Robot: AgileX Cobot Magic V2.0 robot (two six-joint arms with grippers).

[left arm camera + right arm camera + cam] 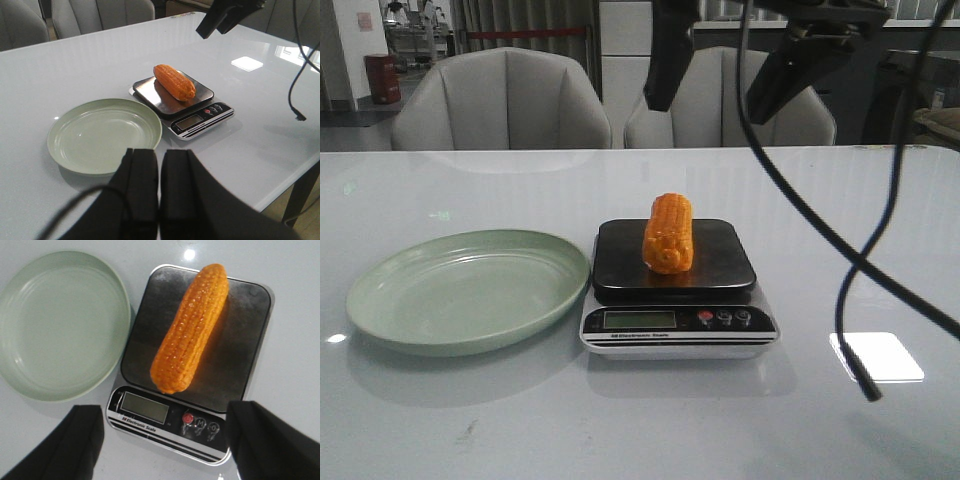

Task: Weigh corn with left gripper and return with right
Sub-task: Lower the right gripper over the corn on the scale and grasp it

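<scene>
The orange-yellow corn point(668, 232) lies lengthwise on the black platform of a digital kitchen scale point(678, 330); it also shows in the wrist views point(191, 330) point(174, 82). Left of the scale sits a pale green plate point(470, 290) with nothing in it. My right gripper point(165, 410) hangs open above the scale's front, its two fingers spread wider than the scale's display; its dark fingers point(668, 50) show at the top of the front view. My left gripper point(160, 152) is shut and holds nothing, raised near the plate point(105, 135) at the table's near side.
A loose black cable point(860, 280) dangles from the right arm down to the table right of the scale. Two grey chairs point(500, 100) stand behind the far table edge. The table's right edge point(300, 165) lies beyond the cable.
</scene>
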